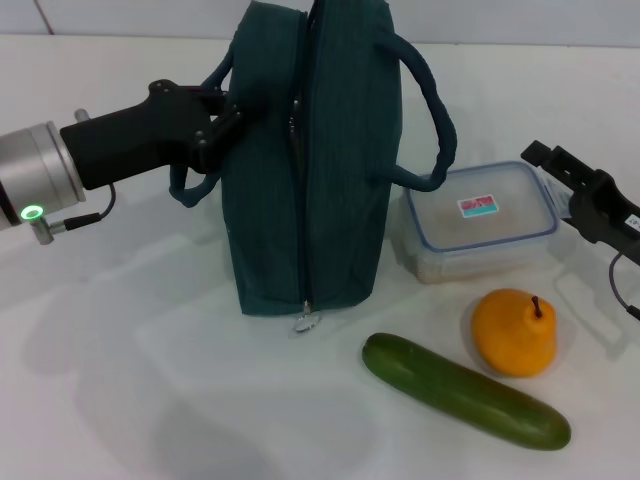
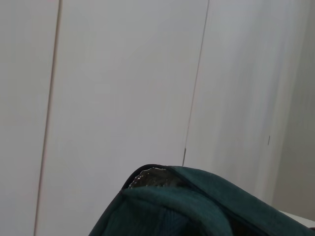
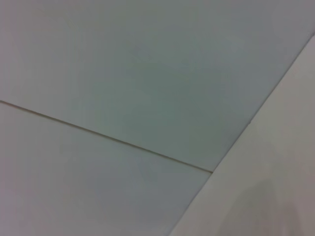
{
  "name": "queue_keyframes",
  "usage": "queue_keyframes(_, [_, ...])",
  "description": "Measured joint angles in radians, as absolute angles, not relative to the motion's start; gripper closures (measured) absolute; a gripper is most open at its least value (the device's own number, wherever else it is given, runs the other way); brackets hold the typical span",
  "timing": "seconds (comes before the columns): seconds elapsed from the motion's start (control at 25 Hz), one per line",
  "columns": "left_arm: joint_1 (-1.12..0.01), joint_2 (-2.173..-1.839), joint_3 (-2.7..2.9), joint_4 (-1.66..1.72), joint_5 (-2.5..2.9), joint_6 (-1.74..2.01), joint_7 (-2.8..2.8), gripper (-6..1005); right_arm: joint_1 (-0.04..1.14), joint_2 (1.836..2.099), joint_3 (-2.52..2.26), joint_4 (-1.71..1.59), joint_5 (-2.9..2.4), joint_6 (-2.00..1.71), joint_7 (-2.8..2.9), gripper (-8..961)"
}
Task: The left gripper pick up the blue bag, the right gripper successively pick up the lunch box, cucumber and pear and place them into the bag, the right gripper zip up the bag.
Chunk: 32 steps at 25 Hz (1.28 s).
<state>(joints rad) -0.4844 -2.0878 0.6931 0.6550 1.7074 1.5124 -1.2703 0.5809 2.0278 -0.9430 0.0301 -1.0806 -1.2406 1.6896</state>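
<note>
White tabletop [image 1: 150,400], pale panelled wall [image 2: 123,88] behind.

Item 1: blue bag [image 1: 305,170]. Dark teal fabric, upright on the table, two loop handles, zip running down its near end with the pull [image 1: 305,322] hanging low. The top edge shows a slit in the left wrist view, with a silvery lining just visible; how wide it gapes cannot be told.

Item 2: left gripper [image 1: 222,122]. Black, reaching in from the left side, fingers closed on the bag's left handle and side panel. Bag base appears to rest on the table, or nearly so.

Item 3: lunch box [image 1: 480,220]. Clear plastic, blue-rimmed lid with a small label, just beside the bag on its right, one handle loop drooping onto its far left corner.

Item 4: pear [image 1: 515,332]. Yellow-orange, stem up, in front of the lunch box.

Item 5: cucumber [image 1: 465,390]. Dark green, lying diagonally, near the pear, apart from the bag.

Item 6: right gripper [image 1: 575,180]. At the right edge, close to the lunch box's far corner, holding nothing; its finger spread cannot be told.

Status: bag is held; nothing packed yet. Step in hand, by judgement: fetching the lunch box. Next move calls for the right gripper to straddle the box's sides, lift it clear of the handle loop and carry it above the bag's top opening.
</note>
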Motion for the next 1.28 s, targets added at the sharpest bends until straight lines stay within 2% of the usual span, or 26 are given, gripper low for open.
queue_keyframes(0.2, [-0.486,-2.088,0.690,0.655,1.707,1.511,-1.268,960,0.589,2.028,-0.946,0.033,-1.081,-1.235,1.690,174])
queue_keyframes(1.28, [-0.486,-2.088,0.689,0.633,1.707,1.499,-1.250,959,0.572,2.028,-0.942,0.052,-1.095,-1.259,1.676,346])
